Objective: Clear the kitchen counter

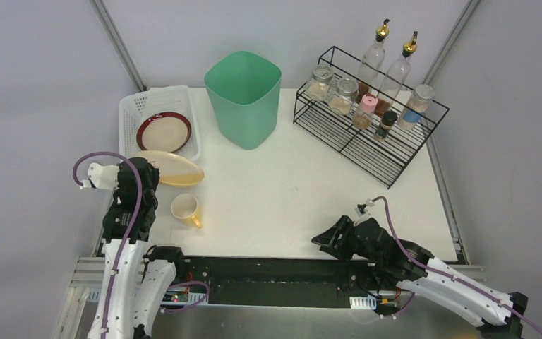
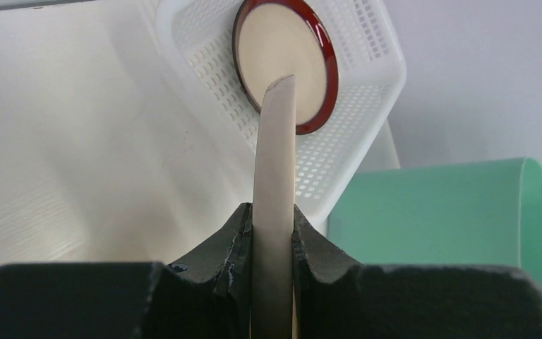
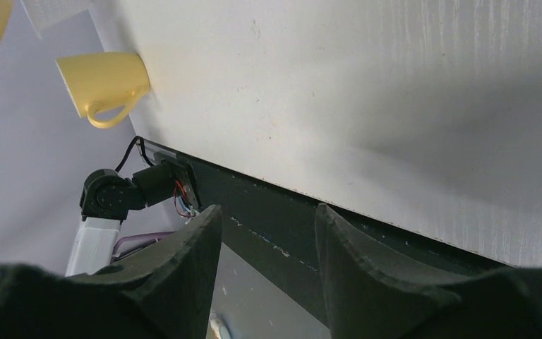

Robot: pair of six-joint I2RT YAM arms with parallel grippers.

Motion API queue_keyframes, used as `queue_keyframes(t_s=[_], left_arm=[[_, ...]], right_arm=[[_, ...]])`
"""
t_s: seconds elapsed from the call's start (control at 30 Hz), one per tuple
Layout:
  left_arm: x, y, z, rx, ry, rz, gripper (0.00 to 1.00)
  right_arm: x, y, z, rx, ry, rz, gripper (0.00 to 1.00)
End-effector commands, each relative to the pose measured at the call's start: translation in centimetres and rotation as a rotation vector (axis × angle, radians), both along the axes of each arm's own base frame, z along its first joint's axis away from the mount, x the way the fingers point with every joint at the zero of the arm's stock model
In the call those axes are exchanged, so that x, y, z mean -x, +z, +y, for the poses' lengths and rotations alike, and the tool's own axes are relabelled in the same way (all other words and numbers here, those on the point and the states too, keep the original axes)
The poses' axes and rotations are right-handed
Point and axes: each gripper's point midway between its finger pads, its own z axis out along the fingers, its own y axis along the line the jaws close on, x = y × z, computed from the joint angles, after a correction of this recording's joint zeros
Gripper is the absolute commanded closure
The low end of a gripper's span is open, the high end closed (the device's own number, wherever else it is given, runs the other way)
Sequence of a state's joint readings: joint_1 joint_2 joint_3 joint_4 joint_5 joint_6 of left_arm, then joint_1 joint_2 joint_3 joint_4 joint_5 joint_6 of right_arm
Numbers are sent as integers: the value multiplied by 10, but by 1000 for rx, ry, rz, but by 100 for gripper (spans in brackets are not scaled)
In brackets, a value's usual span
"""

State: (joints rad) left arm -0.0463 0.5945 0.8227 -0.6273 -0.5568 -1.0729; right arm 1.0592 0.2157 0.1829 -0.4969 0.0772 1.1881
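Top view: matte white kitchen counter (image 1: 289, 198), flat, rectangular, filling the middle. White perforated plastic basket (image 1: 133, 106) at far left, round glossy red-rimmed plate (image 1: 164, 132) inside. Smooth green bin (image 1: 243, 99), rounded-square, behind centre. Black wire rack (image 1: 367, 141) at far right, loaded with glass jars and bottles. Yellow mug (image 1: 185, 209) upright near left arm. Left gripper (image 1: 147, 173) at rim of cream oval plate (image 1: 173, 169), just beside basket. Right gripper (image 1: 324, 240) over counter's near edge.

Left wrist: clenched on oval plate's thin rim, both pads pressed against it; plate seen edge-on, pointing toward basket.

Right wrist: released, jaws partly apart, nothing between; mug well apart, on counter.
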Motion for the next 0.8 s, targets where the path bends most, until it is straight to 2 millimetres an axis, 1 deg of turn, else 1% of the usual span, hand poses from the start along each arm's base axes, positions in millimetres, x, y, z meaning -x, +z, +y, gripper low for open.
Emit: queue_keyframes(t_s=[0.0, 0.1, 0.17, 0.37, 0.47, 0.5, 0.63, 0.77], left_arm=[[-36, 61, 1, 133, -5, -360, 100], [-51, 59, 4, 185, -26, -409, 100], [-60, 58, 9, 212, -28, -439, 100], [-81, 63, 31, 266, -36, -530, 100], [-96, 61, 41, 282, -43, -555, 100], [-102, 61, 41, 298, -67, -567, 100], [-125, 49, 51, 349, -79, -591, 100], [-144, 38, 66, 362, -72, -601, 100]], right_arm=[[6, 0, -5, 6, 21, -3, 46], [7, -2, -6, 8, 21, -1, 46], [7, -2, -6, 7, 25, 0, 46], [8, -3, -7, 15, 31, 0, 46], [9, -4, -7, 23, 36, 0, 46], [8, -4, -7, 25, 36, -2, 46], [7, -4, -8, 36, 31, -3, 46], [6, -1, -10, 48, 28, -17, 46]])
